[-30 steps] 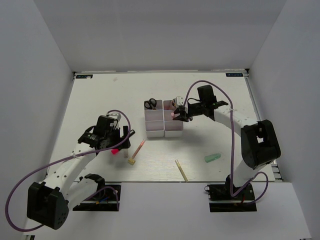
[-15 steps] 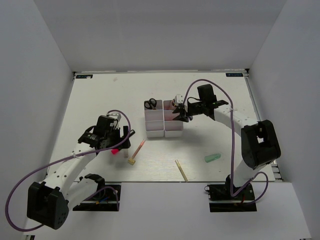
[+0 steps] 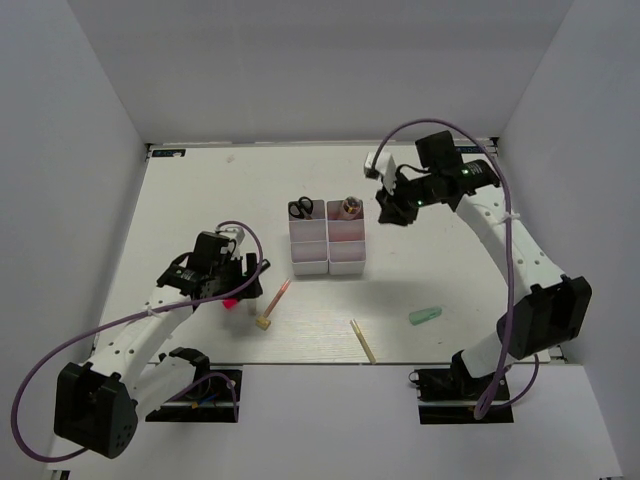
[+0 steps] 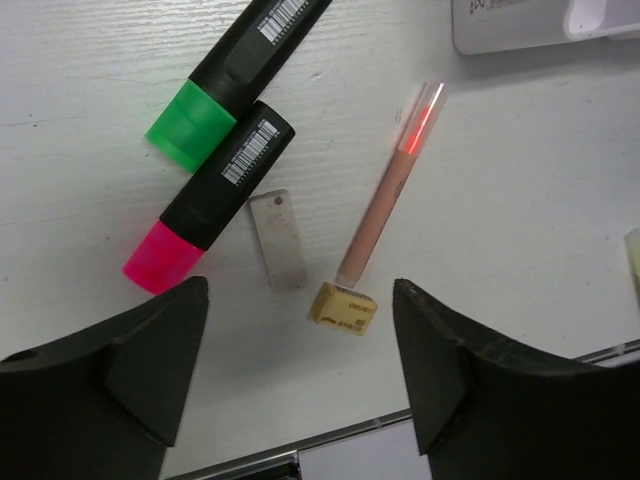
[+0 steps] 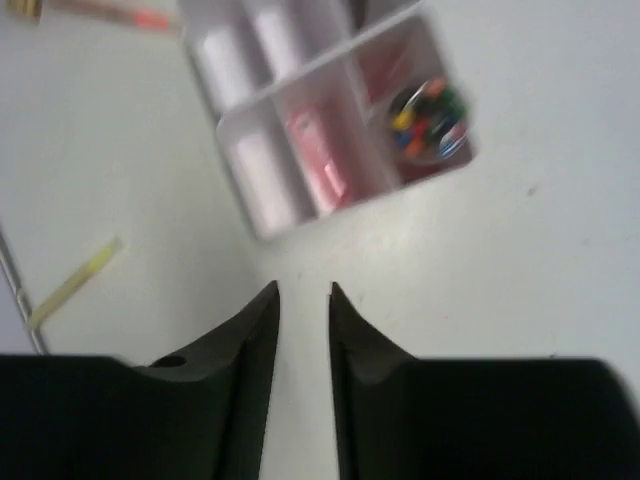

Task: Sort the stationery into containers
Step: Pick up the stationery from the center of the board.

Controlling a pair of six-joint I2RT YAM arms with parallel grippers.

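The white containers stand mid-table, with black-handled scissors in the back left bin. My left gripper is open wide and empty, hovering over a magenta marker, a green-capped marker, a pink pencil and a small tan piece. My right gripper is raised to the right of the bins, its jaws a narrow gap apart and empty. A pink item lies in a bin below it.
A jar of coloured pins sits in the back right bin. A tan pencil and a mint-green stubby item lie near the front edge. A small grey metal strip lies beside the magenta marker.
My right gripper let go of the pink item over the right column of bins, then rose and pulled back to the right. The left arm has not moved.
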